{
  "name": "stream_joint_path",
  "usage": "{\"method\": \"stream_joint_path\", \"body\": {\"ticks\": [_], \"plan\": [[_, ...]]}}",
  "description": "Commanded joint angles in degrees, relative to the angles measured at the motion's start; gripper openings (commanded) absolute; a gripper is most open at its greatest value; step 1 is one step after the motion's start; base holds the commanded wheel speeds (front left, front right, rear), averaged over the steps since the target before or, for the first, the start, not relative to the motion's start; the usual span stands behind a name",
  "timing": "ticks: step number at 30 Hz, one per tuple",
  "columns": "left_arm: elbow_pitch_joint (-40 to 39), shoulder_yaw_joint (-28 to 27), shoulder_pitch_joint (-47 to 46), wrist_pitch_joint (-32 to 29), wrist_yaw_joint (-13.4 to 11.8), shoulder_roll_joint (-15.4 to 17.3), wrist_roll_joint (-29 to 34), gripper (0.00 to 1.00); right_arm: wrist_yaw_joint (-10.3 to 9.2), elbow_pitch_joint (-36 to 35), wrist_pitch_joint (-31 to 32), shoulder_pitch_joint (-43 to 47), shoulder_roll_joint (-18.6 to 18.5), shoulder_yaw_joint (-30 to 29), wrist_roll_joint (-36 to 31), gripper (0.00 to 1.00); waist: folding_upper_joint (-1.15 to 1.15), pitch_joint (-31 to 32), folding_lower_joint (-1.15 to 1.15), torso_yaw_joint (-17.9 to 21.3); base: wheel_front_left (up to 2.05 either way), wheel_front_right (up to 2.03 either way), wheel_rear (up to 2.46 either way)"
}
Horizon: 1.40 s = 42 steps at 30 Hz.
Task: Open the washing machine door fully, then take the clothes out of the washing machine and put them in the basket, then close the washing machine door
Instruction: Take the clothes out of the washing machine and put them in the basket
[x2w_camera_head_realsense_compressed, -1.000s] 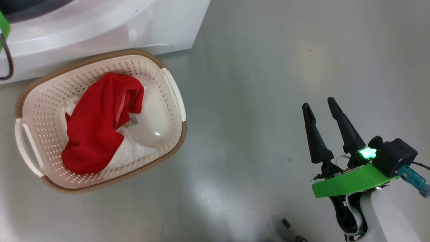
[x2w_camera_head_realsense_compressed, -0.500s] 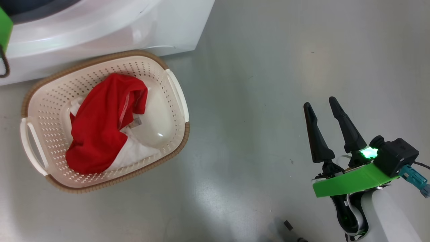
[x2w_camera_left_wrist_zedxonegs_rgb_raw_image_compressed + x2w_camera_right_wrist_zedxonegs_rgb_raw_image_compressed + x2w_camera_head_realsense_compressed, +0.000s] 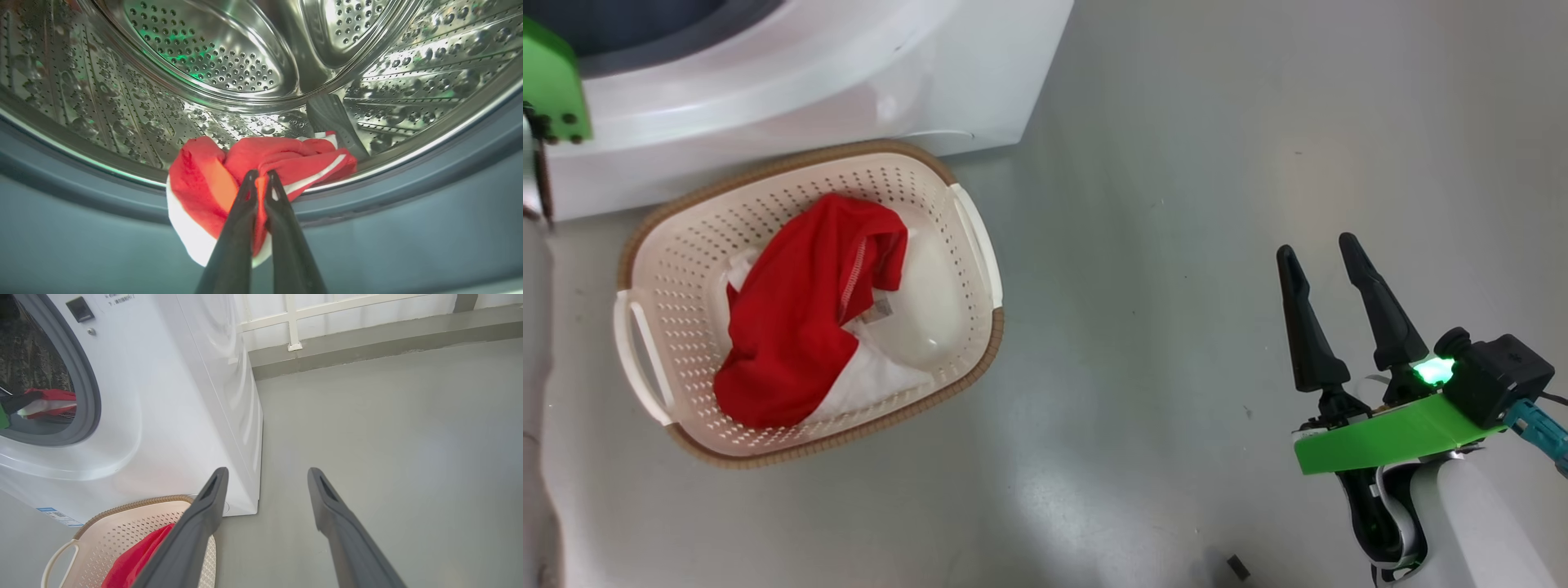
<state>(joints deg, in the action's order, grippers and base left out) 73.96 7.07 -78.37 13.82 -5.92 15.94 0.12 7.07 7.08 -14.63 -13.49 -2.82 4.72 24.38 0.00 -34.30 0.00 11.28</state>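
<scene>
While the left gripper (image 3: pixel 261 176) pinched the soft red and white clothes (image 3: pixel 294 157) at the shiny steel drum (image 3: pixel 122 118)'s front, a slow pull seemed best; the right gripper (image 3: pixel 1318 245) was wide open.

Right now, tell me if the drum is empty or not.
Not empty. A red garment lies at the front lip of the drum, and the left gripper is shut on it.

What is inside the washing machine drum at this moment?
A red garment with white stripes lies at the front lip of the steel drum, pinched by the shut left gripper. The garment hides the drum wall beneath it and anything under its folds.
</scene>
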Motion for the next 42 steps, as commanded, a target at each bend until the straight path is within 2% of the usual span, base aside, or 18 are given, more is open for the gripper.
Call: {"method": "stream_joint_path", "body": {"ticks": [1,4,6,18,28,42], "plan": [[-2.0,-1.2,1.3,0.8,0.4,2.0,-1.1,0.0,0.42,-1.0,-0.4,0.9,-0.1,1.0,-0.7,1.0,0.0,0.6,0.0,-0.5,0.0,0.0,0.0],[-4.4,-1.6,3.4,1.1,1.3,1.5,-2.2,0.0,0.42,-1.0,-0.4,1.3,-0.1,0.7,-1.0,1.0,0.0,1.4,0.0,-1.1,0.0,0.0,0.0],[-9.3,-2.3,6.1,1.2,1.7,1.3,-3.4,0.0,0.42,-1.1,-0.4,1.5,-0.1,0.4,-1.4,1.0,0.0,2.0,0.0,-1.7,0.0,0.0,0.0],[-26.7,-8.4,19.8,1.2,3.2,-1.1,-8.6,0.0,0.42,-0.9,-0.4,3.1,-0.1,-0.5,-2.7,1.0,0.0,5.3,0.0,-3.9,0.0,0.0,0.0],[-39.6,-12.8,31.4,1.2,4.2,-5.9,-8.2,0.0,0.42,-0.8,-0.4,4.5,-0.1,-1.6,-3.5,1.0,0.0,7.6,0.0,-5.5,0.0,0.0,0.0],[-57.7,-16.5,45.1,1.2,7.4,-11.5,-5.2,0.0,0.42,-0.6,-0.4,6.7,-0.2,-2.1,-4.4,1.0,0.0,10.7,0.0,-6.7,0.0,0.0,0.0]]}}
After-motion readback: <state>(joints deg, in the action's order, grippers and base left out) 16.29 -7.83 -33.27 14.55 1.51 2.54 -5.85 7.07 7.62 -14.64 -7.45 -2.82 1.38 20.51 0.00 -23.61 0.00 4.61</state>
